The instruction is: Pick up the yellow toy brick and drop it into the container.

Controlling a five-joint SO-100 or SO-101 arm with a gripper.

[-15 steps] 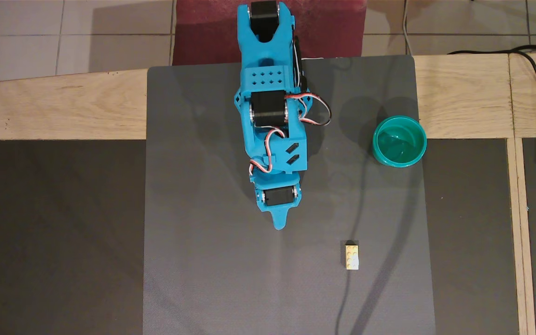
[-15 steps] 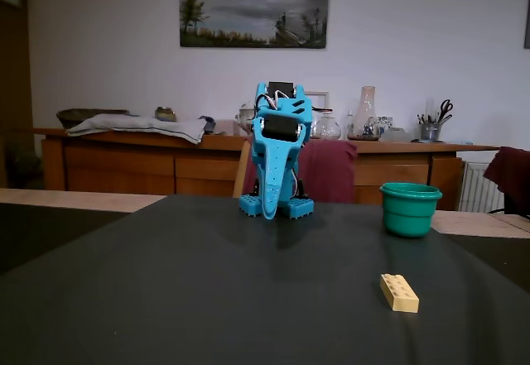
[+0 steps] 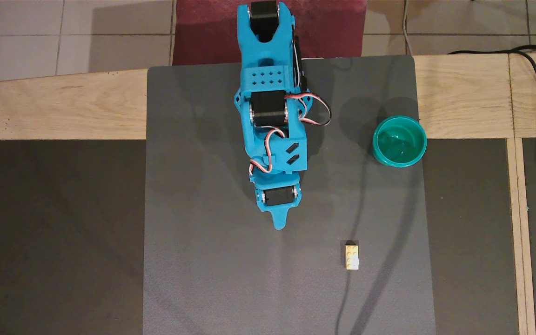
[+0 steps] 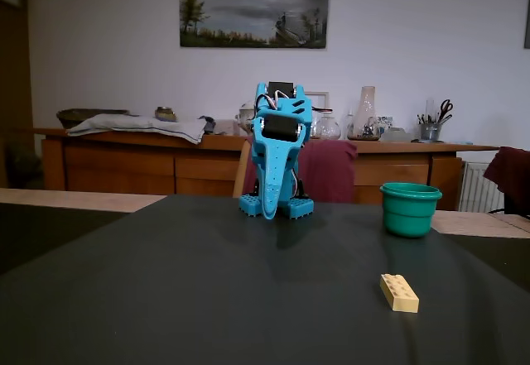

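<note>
From the overhead view I see my end effector (image 3: 279, 225) folded down with its fingers drawn together and holding nothing, while the yellow toy brick (image 3: 352, 256) lies on the grey mat (image 3: 203, 256) covering the desk (image 3: 40, 107), well apart from the container (image 3: 399, 141).

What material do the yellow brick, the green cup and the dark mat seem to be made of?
The yellow brick looks like hard moulded plastic with a smooth, slightly dull finish; round studs show on top. The green cup seems glossy plastic: its inside shows bright reflections, and it has a rolled rim. The dark mat looks like a soft matte sheet with a fine weave texture, perhaps fabric-faced rubber; I cannot be sure.
</note>
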